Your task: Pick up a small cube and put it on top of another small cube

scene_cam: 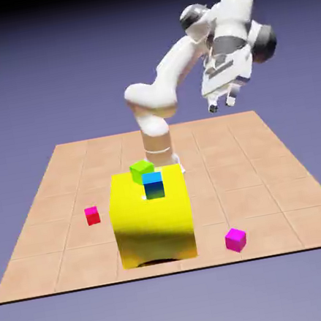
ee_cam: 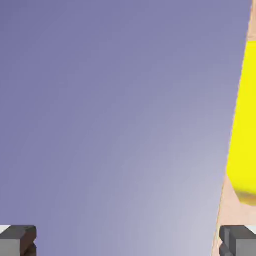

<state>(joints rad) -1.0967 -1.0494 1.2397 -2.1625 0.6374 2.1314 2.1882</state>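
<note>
The small magenta-purple cube [scene_cam: 235, 239] rests on the table near its front edge, to the exterior view's right of the big yellow block [scene_cam: 152, 218]. The small blue cube [scene_cam: 153, 185] with a teal-tinted top sits on top of that block. My gripper [scene_cam: 222, 103] hangs high in the air, well above the table and far from both cubes, open with nothing between its fingers. In the hand view my gripper [ee_cam: 128, 242] shows its fingertips [ee_cam: 18, 240] wide apart over the plain backdrop, with the yellow block [ee_cam: 244, 125] at the right edge. Neither small cube shows there.
A lime-green cube [scene_cam: 141, 170] sits on the yellow block just behind the blue one. A small red-pink cube [scene_cam: 92, 215] lies on the table at the block's left in the exterior view. The tiled table [scene_cam: 270, 174] ends just in front of the magenta cube.
</note>
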